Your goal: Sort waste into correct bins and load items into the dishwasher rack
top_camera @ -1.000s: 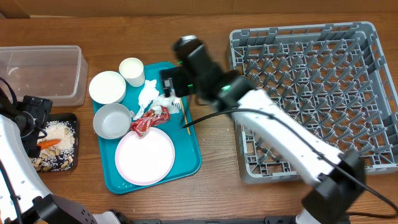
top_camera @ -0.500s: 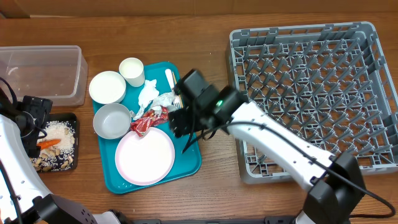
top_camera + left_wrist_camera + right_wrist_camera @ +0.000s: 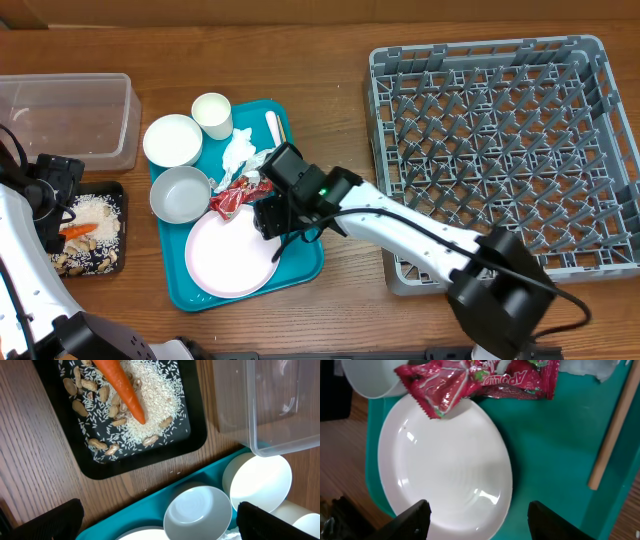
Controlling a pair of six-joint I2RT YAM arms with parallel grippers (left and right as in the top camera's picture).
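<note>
The pale pink plate lies at the front of the teal serving tray. My right gripper hangs low over the plate's right rim, jaws apart and nothing gripped. The red wrapper overlaps the plate's far edge, with white napkins behind it. Two white bowls, a cup and the fork sit further back. My left gripper is wide open beside the black tray, which holds rice, nuts and the carrot.
The grey dishwasher rack fills the right side. The clear tub stands at the far left behind the black tray. A wooden stick lies on the teal tray to the right of the plate.
My right arm swung from the back of the teal tray toward the front and down over the plate's right rim, its jaws narrowing. The left arm stayed still.
</note>
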